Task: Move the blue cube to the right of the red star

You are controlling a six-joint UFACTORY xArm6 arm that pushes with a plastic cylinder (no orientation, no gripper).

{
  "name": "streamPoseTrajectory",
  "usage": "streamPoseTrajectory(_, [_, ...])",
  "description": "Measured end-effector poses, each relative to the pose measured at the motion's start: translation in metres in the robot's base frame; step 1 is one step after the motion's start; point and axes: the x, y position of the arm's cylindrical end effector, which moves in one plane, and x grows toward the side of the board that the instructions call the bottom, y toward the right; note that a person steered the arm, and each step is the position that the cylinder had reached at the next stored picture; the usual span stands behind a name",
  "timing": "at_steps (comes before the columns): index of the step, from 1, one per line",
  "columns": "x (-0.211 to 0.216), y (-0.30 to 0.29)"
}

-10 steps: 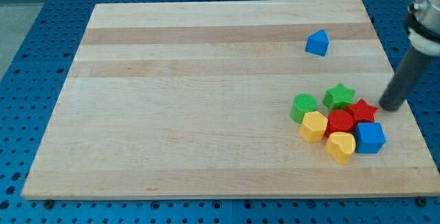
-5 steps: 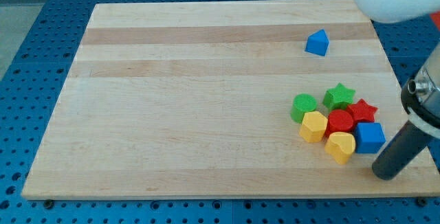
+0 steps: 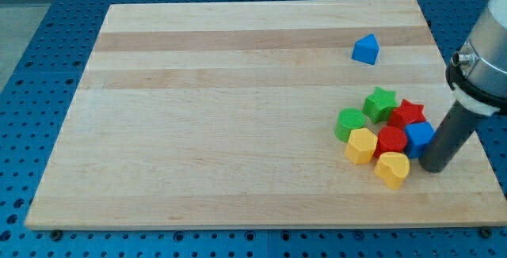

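Blocks on the board (image 3: 238, 131) are counted at eight: two blue, two red, two green, two yellow. Seven are packed in a cluster near the board's right edge, and all places below are given relative to the red star (image 3: 407, 112).

The blue cube (image 3: 419, 137) is seen just below the red star and slightly to its right, touching it. The green star (image 3: 380, 102) is pressed against the star's upper left. The red cylinder (image 3: 391, 141) lies below and left of the star, beside the cube. The green cylinder (image 3: 349, 123) is set further left. The yellow hexagon (image 3: 362, 145) is found lower left, and the yellow heart (image 3: 392, 168) lowest of all, below the red cylinder. The blue triangle (image 3: 365, 49) stands alone, well apart, above and left of the star.

No pincer is fitted, so nothing is gripped; my tip (image 3: 433, 165) is placed below and right of the star, against the cube's lower right side.
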Motion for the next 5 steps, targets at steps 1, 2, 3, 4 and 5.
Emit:
streamPoseTrajectory(1, [-0.010, 0.000])
streamPoseTrajectory(2, [-0.023, 0.000])
streamPoseTrajectory(3, [-0.036, 0.000])
streamPoseTrajectory(4, [-0.053, 0.000])
streamPoseTrajectory(5, [-0.073, 0.001])
